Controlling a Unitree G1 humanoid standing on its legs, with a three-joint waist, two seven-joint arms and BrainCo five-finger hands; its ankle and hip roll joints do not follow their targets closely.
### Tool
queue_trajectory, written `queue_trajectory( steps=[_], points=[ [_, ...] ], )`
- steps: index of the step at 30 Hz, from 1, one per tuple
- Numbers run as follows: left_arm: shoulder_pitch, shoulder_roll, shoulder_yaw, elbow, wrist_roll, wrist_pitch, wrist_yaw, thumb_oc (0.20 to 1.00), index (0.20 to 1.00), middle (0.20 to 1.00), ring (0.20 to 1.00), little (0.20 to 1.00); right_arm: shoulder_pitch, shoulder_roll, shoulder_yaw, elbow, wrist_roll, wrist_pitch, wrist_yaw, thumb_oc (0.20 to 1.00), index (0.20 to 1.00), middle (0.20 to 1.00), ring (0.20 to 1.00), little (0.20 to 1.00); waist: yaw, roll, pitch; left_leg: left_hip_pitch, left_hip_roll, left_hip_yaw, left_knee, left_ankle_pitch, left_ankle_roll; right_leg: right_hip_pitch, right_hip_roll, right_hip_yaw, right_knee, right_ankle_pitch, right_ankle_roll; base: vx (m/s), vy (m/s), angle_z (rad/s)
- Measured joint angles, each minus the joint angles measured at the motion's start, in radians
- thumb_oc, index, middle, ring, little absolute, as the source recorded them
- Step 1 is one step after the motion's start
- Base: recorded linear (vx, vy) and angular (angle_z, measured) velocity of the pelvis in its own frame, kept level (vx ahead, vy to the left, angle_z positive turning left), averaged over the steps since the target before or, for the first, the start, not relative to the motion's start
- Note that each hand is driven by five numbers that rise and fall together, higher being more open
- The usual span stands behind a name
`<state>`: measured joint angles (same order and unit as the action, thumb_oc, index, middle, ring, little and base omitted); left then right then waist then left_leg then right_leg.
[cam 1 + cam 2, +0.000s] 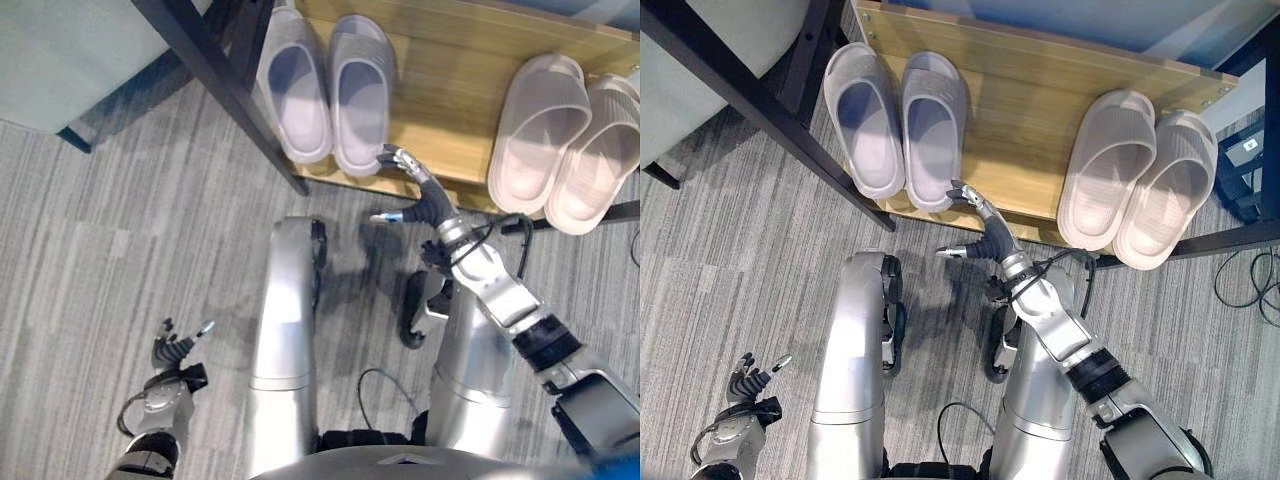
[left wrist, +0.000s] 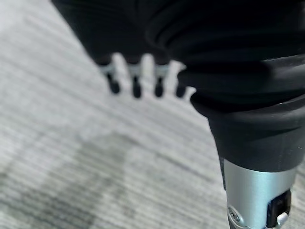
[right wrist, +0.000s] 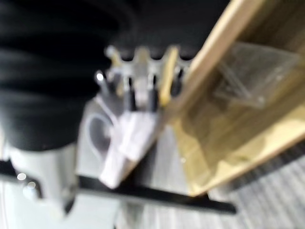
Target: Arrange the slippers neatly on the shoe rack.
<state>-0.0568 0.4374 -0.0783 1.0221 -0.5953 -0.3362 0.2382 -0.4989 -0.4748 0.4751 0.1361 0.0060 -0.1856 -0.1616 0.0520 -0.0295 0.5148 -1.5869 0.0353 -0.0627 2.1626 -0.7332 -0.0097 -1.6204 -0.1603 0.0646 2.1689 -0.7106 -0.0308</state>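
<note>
Two pairs of slippers, grey (image 1: 895, 125) and pink (image 1: 1135, 180), already sit on the shoe rack (image 1: 1025, 100). Right robot hand (image 1: 975, 235), fingers relaxed and empty, touches the grey heel; I'd nudge gently. Left robot hand (image 1: 748, 385) hangs empty.

Even, bright indoor light – soft shadows fall on the grey carpet (image 1: 120, 230); the right wrist view is heavily blurred, the left's foreground soft

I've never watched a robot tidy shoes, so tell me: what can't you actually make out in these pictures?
- Right hand at the grey slippers: touching or not, too close to tell.
- Right wrist view: blurred.
- Beige slippers: outer one cut by the left eye view's edge.
- Shoe rack: back cut off by the top edge.
</note>
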Motion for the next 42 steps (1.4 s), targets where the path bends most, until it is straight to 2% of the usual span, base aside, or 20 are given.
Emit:
queue_trajectory(
  steps=[4, 10, 12, 16, 17, 18, 20, 21, 22, 24, 27, 28, 29, 31, 33, 34, 37, 38, 41, 42],
  points=[
    [-0.003, 0.000, -0.001, 0.020, 0.019, 0.000, -0.001, 1.000, 1.000, 1.000, 1.000, 1.000, -0.005, -0.008, 0.003, -0.008, 0.000, -0.002, 0.004, 1.000, 1.000, 1.000, 1.000, 1.000, -0.003, 0.002, 0.001, 0.001, 0.000, 0.000, 0.000, -0.002, -0.004, -0.001, 0.000, 0.000, 0.001, -0.002, -0.001, 0.00, 0.000, 0.00],
    [-0.003, -0.002, 0.001, 0.012, 0.020, 0.000, -0.009, 1.000, 1.000, 1.000, 1.000, 1.000, 0.043, -0.143, 0.002, -0.181, -0.011, 0.002, 0.075, 1.000, 1.000, 1.000, 1.000, 1.000, -0.005, 0.006, 0.003, 0.002, 0.001, 0.002, 0.000, -0.002, -0.005, -0.002, -0.001, 0.003, 0.006, -0.005, -0.002, -0.01, -0.035, 0.01],
    [0.018, -0.002, 0.000, -0.031, 0.019, -0.004, -0.017, 1.000, 1.000, 1.000, 1.000, 1.000, 0.112, -0.230, -0.017, -0.344, -0.034, -0.020, 0.091, 1.000, 1.000, 1.000, 1.000, 1.000, -0.005, 0.006, 0.003, 0.004, 0.000, 0.003, -0.001, -0.004, -0.008, -0.001, -0.001, 0.004, 0.009, -0.009, -0.002, -0.03, -0.062, 0.04],
    [0.025, -0.009, 0.002, -0.106, 0.019, -0.002, -0.038, 1.000, 1.000, 1.000, 1.000, 1.000, 0.307, -0.257, -0.124, -0.478, -0.048, -0.073, 0.096, 1.000, 1.000, 1.000, 1.000, 1.000, -0.012, -0.002, 0.002, 0.008, -0.001, 0.008, -0.024, -0.002, -0.007, 0.000, 0.000, 0.006, -0.003, -0.013, -0.007, -0.11, -0.085, 0.06],
    [0.003, -0.010, 0.013, -0.155, 0.017, -0.002, -0.039, 1.000, 1.000, 1.000, 1.000, 1.000, 0.411, -0.248, -0.170, -0.464, -0.049, -0.072, 0.096, 1.000, 1.000, 1.000, 1.000, 1.000, -0.019, -0.031, -0.005, 0.012, -0.001, 0.023, -0.106, 0.025, -0.009, -0.008, -0.005, 0.007, -0.064, -0.002, -0.018, -0.24, -0.063, 0.13],
    [-0.011, -0.009, 0.022, -0.180, 0.017, -0.008, -0.041, 1.000, 1.000, 1.000, 1.000, 1.000, 0.437, -0.242, -0.173, -0.447, -0.050, -0.068, 0.097, 1.000, 1.000, 1.000, 1.000, 1.000, -0.030, -0.048, -0.009, 0.016, -0.006, 0.030, -0.175, 0.054, -0.020, -0.006, -0.009, 0.003, -0.122, 0.020, -0.010, -0.25, 0.002, 0.23],
    [-0.076, -0.017, 0.019, -0.197, 0.018, -0.008, -0.049, 1.000, 1.000, 1.000, 1.000, 1.000, 0.464, -0.204, -0.197, -0.408, -0.075, -0.068, 0.086, 1.000, 1.000, 1.000, 1.000, 1.000, -0.049, -0.056, -0.010, 0.032, -0.024, 0.034, -0.331, 0.135, -0.025, 0.015, -0.030, -0.023, -0.259, 0.070, -0.024, -0.18, 0.078, 0.27],
    [-0.100, -0.024, 0.015, -0.228, 0.020, -0.010, -0.058, 1.000, 1.000, 1.000, 1.000, 1.000, 0.479, -0.190, -0.210, -0.383, -0.098, -0.069, 0.075, 1.000, 1.000, 1.000, 1.000, 1.000, -0.051, -0.056, -0.011, 0.045, -0.032, 0.029, -0.420, 0.175, -0.031, 0.031, -0.036, -0.040, -0.342, 0.106, -0.024, -0.15, 0.107, 0.32],
    [-0.111, -0.030, -0.024, -0.325, 0.043, -0.021, -0.081, 1.000, 1.000, 1.000, 1.000, 1.000, 0.502, -0.142, -0.259, -0.315, -0.149, -0.067, 0.056, 1.000, 1.000, 1.000, 1.000, 1.000, -0.049, -0.048, -0.018, 0.077, -0.052, 0.016, -0.586, 0.244, -0.034, 0.075, -0.067, -0.084, -0.493, 0.163, -0.038, -0.14, 0.094, 0.30],
    [-0.111, -0.041, -0.043, -0.340, 0.075, -0.029, -0.088, 1.000, 1.000, 1.000, 1.000, 1.000, 0.513, -0.130, -0.268, -0.286, -0.162, -0.050, 0.047, 1.000, 1.000, 1.000, 1.000, 1.000, -0.042, -0.029, -0.019, 0.108, -0.051, -0.008, -0.652, 0.270, -0.028, 0.131, -0.070, -0.123, -0.568, 0.180, -0.046, -0.16, 0.080, 0.22],
    [-0.110, -0.037, -0.044, -0.323, 0.111, -0.019, -0.086, 1.000, 1.000, 1.000, 1.000, 1.000, 0.486, -0.106, -0.261, -0.204, -0.189, -0.035, 0.037, 1.000, 1.000, 1.000, 1.000, 1.000, -0.029, -0.013, -0.026, 0.164, -0.057, -0.042, -0.756, 0.316, -0.051, 0.221, -0.083, -0.184, -0.682, 0.202, -0.052, -0.15, 0.075, 0.17],
    [-0.114, -0.036, -0.060, -0.313, 0.119, -0.011, -0.078, 1.000, 1.000, 1.000, 1.000, 1.000, 0.483, -0.093, -0.257, -0.164, -0.189, -0.033, 0.037, 1.000, 1.000, 1.000, 1.000, 1.000, -0.014, -0.012, -0.025, 0.213, -0.057, -0.038, -0.801, 0.325, -0.043, 0.273, -0.089, -0.195, -0.727, 0.210, -0.058, -0.13, 0.060, 0.22],
    [-0.108, -0.040, -0.100, -0.301, 0.146, -0.001, -0.078, 1.000, 1.000, 1.000, 1.000, 1.000, 0.485, -0.061, -0.233, -0.032, -0.188, -0.023, 0.034, 1.000, 1.000, 1.000, 1.000, 1.000, -0.001, -0.012, -0.032, 0.353, -0.059, -0.038, -0.958, 0.377, -0.040, 0.414, -0.088, -0.215, -0.874, 0.254, -0.042, -0.09, 0.046, 0.19],
    [-0.043, -0.045, -0.122, -0.305, 0.156, 0.003, -0.083, 1.000, 1.000, 1.000, 1.000, 1.000, 0.526, -0.060, -0.185, 0.017, -0.183, -0.011, 0.042, 1.000, 1.000, 1.000, 1.000, 1.000, -0.002, -0.018, -0.093, 0.459, -0.058, -0.028, -1.073, 0.406, -0.033, 0.522, -0.089, -0.227, -0.987, 0.277, -0.015, -0.02, 0.014, 0.14],
    [-0.008, -0.063, -0.132, -0.303, 0.156, 0.013, -0.088, 1.000, 1.000, 1.000, 1.000, 1.000, 0.545, -0.031, -0.184, 0.093, -0.161, -0.002, 0.043, 1.000, 1.000, 1.000, 1.000, 1.000, -0.007, -0.025, -0.125, 0.573, -0.057, -0.027, -1.209, 0.454, -0.034, 0.632, -0.080, -0.239, -1.117, 0.322, 0.013, 0.05, -0.020, 0.03],
    [0.022, -0.061, -0.165, -0.311, 0.163, 0.010, -0.106, 1.000, 1.000, 1.000, 1.000, 1.000, 0.581, -0.046, -0.179, 0.097, -0.150, -0.007, 0.050, 1.000, 1.000, 1.000, 1.000, 1.000, -0.008, -0.039, -0.162, 0.651, -0.056, -0.022, -1.291, 0.473, -0.021, 0.708, -0.079, -0.249, -1.194, 0.348, 0.012, 0.09, -0.041, 0.02],
    [0.047, -0.049, -0.220, -0.365, 0.200, 0.021, -0.118, 1.000, 1.000, 1.000, 1.000, 1.000, 0.595, -0.023, -0.194, 0.197, -0.149, -0.012, 0.053, 1.000, 1.000, 1.000, 1.000, 1.000, -0.011, -0.053, -0.172, 0.784, -0.056, -0.032, -1.418, 0.517, -0.020, 0.845, -0.070, -0.275, -1.314, 0.384, 0.029, 0.11, -0.039, 0.07],
    [0.071, -0.056, -0.251, -0.377, 0.237, 0.011, -0.145, 1.000, 1.000, 1.000, 1.000, 1.000, 0.603, 0.014, -0.194, 0.300, -0.149, -0.002, 0.043, 1.000, 1.000, 1.000, 1.000, 1.000, -0.012, -0.080, -0.210, 0.887, -0.049, -0.031, -1.539, 0.556, -0.023, 0.936, -0.052, -0.280, -1.421, 0.418, 0.042, 0.09, -0.052, 0.01],
    [0.062, -0.078, -0.308, -0.370, 0.286, 0.034, -0.156, 1.000, 1.000, 1.000, 1.000, 1.000, 0.598, 0.073, -0.196, 0.436, -0.148, -0.007, 0.037, 1.000, 1.000, 1.000, 1.000, 1.000, -0.018, -0.103, -0.226, 1.032, -0.035, -0.030, -1.675, 0.608, -0.030, 1.077, -0.033, -0.305, -1.550, 0.462, 0.043, 0.15, -0.045, -0.03],
    [0.069, -0.074, -0.331, -0.370, 0.317, 0.042, -0.156, 1.000, 1.000, 1.000, 1.000, 1.000, 0.587, 0.102, -0.193, 0.512, -0.147, -0.002, 0.031, 1.000, 1.000, 1.000, 1.000, 1.000, -0.012, -0.102, -0.228, 1.108, -0.025, -0.032, -1.737, 0.633, -0.032, 1.154, -0.018, -0.315, -1.622, 0.489, 0.057, 0.17, -0.024, -0.22]
  ],
)
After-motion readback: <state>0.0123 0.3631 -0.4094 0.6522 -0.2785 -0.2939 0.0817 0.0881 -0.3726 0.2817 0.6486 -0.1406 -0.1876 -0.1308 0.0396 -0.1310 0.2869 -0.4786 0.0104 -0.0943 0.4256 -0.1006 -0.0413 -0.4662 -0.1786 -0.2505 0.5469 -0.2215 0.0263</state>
